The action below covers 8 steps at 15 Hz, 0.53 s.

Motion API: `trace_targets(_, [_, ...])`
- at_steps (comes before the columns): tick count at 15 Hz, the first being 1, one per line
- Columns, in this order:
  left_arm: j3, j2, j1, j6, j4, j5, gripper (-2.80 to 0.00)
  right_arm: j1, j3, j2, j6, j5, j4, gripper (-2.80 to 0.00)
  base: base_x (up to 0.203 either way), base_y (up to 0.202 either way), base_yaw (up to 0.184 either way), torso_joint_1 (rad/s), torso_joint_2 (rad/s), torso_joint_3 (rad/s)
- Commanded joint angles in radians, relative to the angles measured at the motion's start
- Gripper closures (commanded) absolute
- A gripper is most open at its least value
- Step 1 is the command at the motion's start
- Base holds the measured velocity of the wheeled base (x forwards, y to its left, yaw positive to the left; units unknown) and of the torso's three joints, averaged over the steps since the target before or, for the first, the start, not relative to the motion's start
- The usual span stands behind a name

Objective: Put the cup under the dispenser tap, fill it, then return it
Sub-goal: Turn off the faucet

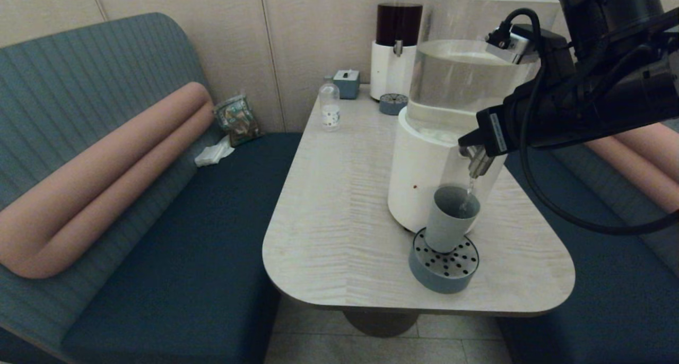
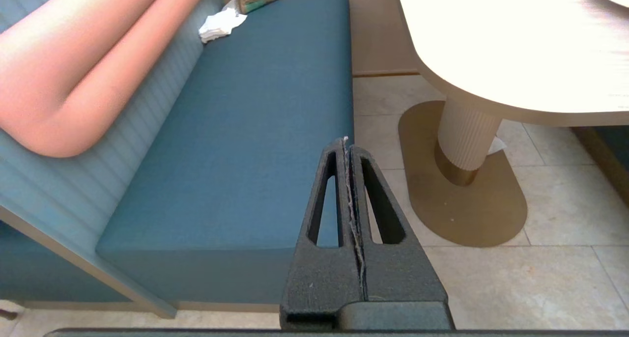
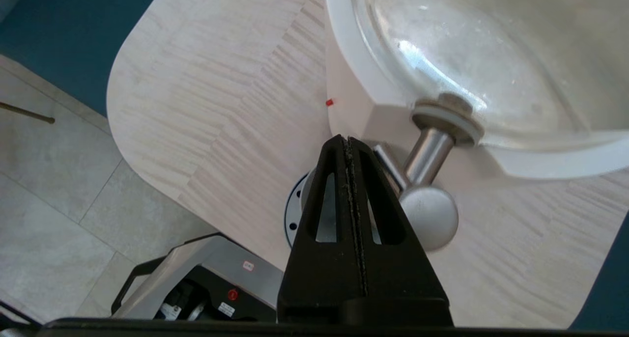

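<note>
Water is running in a thin stream from the dispenser tap [image 1: 479,165] down into the cup [image 1: 451,218], so the filling step is the one going on. The cup is standing upright on the round drip tray [image 1: 444,271] with the little holes, right under the tap, near the front edge of the desk [image 1: 339,205]. The right hand [image 1: 467,139] is reaching in from the right and sitting at the tap, with its two fingers pressed together and pinching nothing; in the right wrist view its fingertips [image 3: 348,143] are lying close against the steel tap beside its round knob [image 3: 428,218], so it looks like it is pushing the tap to keep the water coming. The left hand [image 2: 348,145] is parked low beside the blue bench seat [image 2: 245,145], fingers pressed together too, and doing no work. How full the cup is cannot be told from above. Next, I think the right hand needs to let the tap go shut before the cup spills over, then spread its fingers, take the cup around its side, and lift it slowly and keep it straight up, because a full cup with no handle is easy to tip. Then the cup goes back to its place on the desk.
</note>
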<state>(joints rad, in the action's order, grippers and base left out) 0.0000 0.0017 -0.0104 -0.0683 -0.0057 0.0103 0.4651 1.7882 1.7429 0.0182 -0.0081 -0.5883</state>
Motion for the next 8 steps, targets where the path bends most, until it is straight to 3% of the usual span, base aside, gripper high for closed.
trace_targets(1, [-0.001,0.000,0.000,0.000,0.000,0.000,0.00,-0.002,0.015,0.024,0.001,-0.001,-0.005,0.00,0.000,0.000,0.000,0.000,0.00,0.000])
trace_targets(8, [0.000,0.000,0.000,0.001,0.000,0.000,0.00,-0.011,0.031,0.050,0.000,-0.024,-0.001,0.00,0.000,0.000,0.000,0.000,0.00,0.000])
